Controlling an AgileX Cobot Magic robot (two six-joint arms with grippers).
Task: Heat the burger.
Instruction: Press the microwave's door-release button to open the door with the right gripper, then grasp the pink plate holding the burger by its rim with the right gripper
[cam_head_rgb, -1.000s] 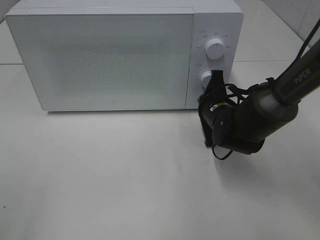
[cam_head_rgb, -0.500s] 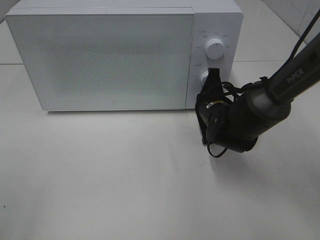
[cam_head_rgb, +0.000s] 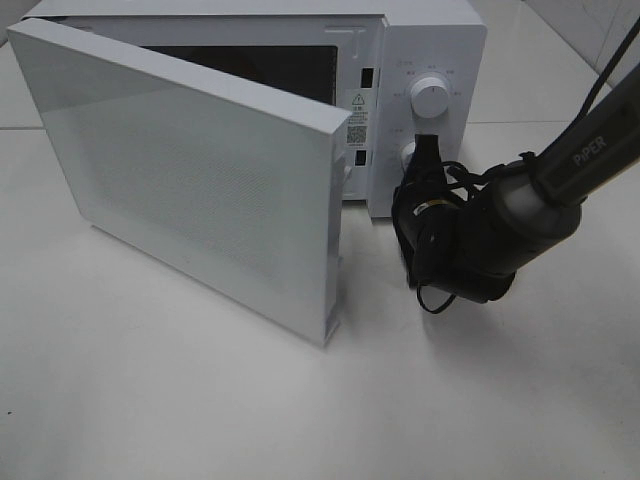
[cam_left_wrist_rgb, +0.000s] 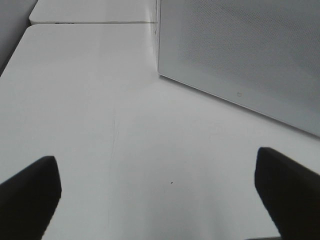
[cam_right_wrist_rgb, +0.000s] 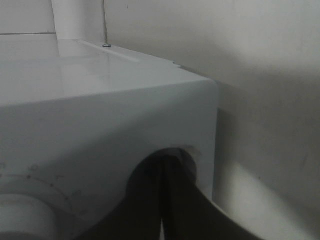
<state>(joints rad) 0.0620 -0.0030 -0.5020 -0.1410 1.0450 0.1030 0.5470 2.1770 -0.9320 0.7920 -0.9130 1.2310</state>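
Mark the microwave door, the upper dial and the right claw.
microwave door (cam_head_rgb: 185, 190), exterior high view, front panel middle
upper dial (cam_head_rgb: 430, 98), exterior high view, knob face
right claw (cam_head_rgb: 423, 150), exterior high view, shut fingertips

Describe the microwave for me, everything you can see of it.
The microwave is a white, boxy, glossy-looking oven standing on the pale table. Its door, with a fine dotted panel, stands partly open, hinged on the left; the inside is dark. Labels sit on the frame. Two round knobs are on the right panel: the upper knob free, the lower knob met by the shut right gripper.
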